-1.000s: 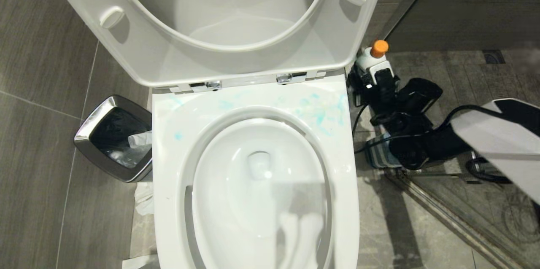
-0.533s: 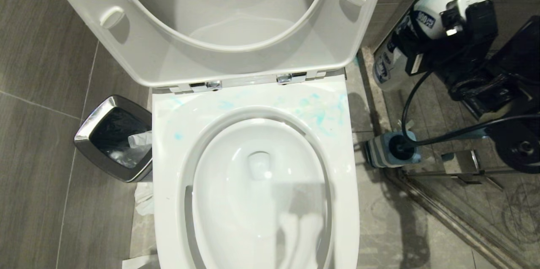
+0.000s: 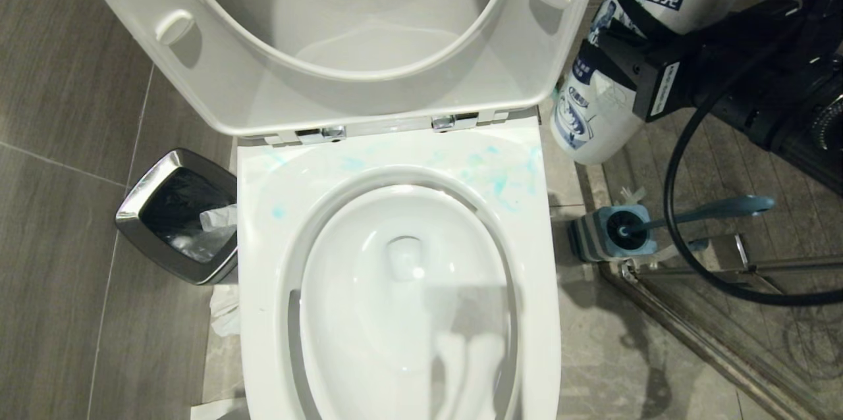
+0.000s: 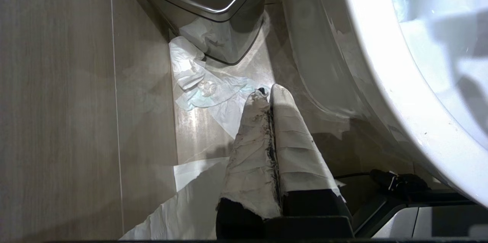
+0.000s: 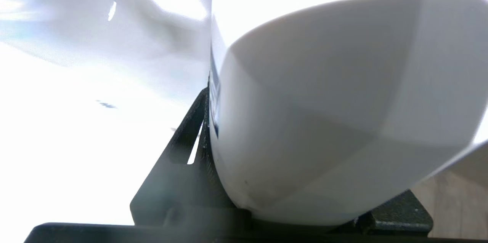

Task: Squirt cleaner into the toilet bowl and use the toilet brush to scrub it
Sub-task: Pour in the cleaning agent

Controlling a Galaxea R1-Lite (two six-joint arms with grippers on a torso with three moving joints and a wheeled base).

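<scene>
The cleaner (image 3: 616,58) hangs in the air at the upper right, beside the raised seat (image 3: 217,87), tilted with its base low and its neck running out of sight; it is a smooth white plastic bottle with a blue printed label; the right claw (image 3: 649,61) grips it round the middle, jaws about half spread, black fingers flat against both sides; in the right wrist view the bottle's rounded white side (image 5: 343,113) fills much of the frame, seated between the dark jaws; the right arm reaches in from the right edge, black and bulky, a cable looping below it.

The toilet (image 3: 395,275) is glossy white ceramic with an oval bowl, seat and lid upright; teal smears mark the rim near the hinges.

The brush (image 3: 698,212) stands in its ribbed blue-grey holder (image 3: 596,239) on the floor to the right of the toilet, slate-blue handle leaning away.

The left claw (image 4: 267,98) is low beside the toilet's left flank, wrapped fingers pressed together on nothing, over crumpled tissue (image 4: 206,90) on the grey tiles; a steel-rimmed bin (image 3: 174,216) sits near.
</scene>
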